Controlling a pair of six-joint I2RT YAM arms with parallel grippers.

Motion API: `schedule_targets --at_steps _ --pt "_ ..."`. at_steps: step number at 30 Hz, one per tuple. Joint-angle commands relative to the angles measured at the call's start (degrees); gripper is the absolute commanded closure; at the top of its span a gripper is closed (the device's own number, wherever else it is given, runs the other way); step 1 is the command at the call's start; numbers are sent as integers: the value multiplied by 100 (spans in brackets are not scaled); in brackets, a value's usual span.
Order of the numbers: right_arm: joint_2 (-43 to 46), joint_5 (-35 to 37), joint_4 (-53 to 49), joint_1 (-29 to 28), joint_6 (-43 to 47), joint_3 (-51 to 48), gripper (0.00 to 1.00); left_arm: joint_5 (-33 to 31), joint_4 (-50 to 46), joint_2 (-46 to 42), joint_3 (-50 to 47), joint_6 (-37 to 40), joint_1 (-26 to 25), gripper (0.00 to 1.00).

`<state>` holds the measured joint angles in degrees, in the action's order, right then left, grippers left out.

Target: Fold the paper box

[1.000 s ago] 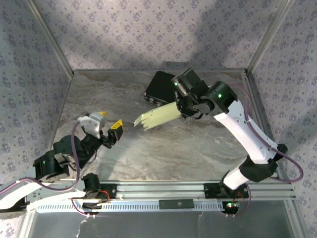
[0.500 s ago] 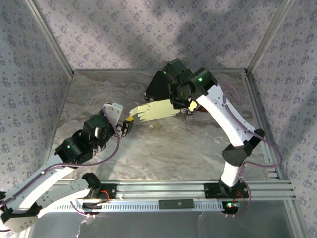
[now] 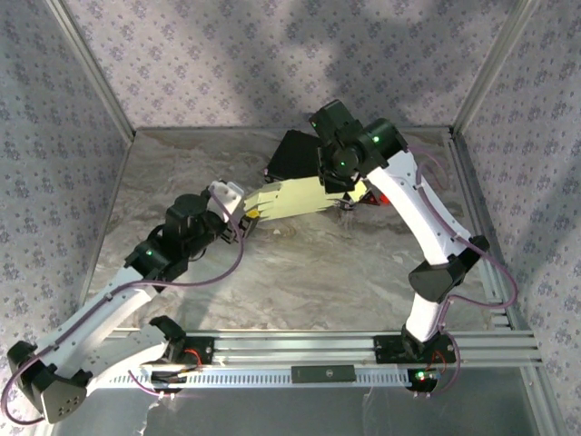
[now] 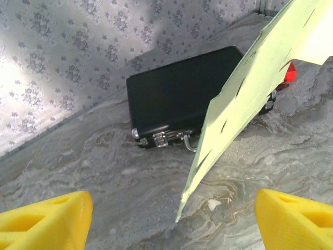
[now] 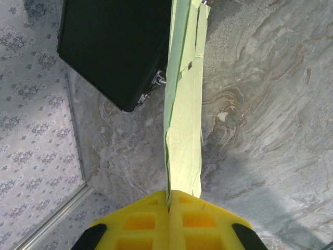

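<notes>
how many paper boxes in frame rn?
1. The paper box, a flat sheet, is gripped at one end by the right tool and slants in front of the black case. Another could be hidden behind the black case.
</notes>
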<state>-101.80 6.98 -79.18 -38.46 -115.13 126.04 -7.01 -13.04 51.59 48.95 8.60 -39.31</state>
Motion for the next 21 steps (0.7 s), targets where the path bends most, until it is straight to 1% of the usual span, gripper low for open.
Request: schedule_targets --at_steps 1,3,6,9,11,12,15,18,20,21 --pt "29 -59 -90 30 69 6 100 114 566 242 22 332 29 19" --pt "20 -91 -80 27 86 -6 100 -15 752 383 51 386 29 20" --pt "68 -126 30 31 105 -110 100 84 833 629 191 471 29 22" --pt "95 -128 52 38 140 -132 100 203 776 858 372 529 29 27" --pt "97 -148 68 42 157 -132 100 293 803 950 447 529 32 32" --pt "92 -153 77 64 171 -133 100 329 774 987 491 521 38 37" --pt "115 -186 154 113 246 -161 100 520 711 1036 588 449 32 55" --pt "176 -185 315 147 373 -262 100 646 504 1110 780 365 29 80" --pt "344 -125 742 185 644 -532 100 692 273 1158 982 229 23 94" --pt "457 -117 956 228 770 -715 94 686 191 1152 1060 159 11 100"
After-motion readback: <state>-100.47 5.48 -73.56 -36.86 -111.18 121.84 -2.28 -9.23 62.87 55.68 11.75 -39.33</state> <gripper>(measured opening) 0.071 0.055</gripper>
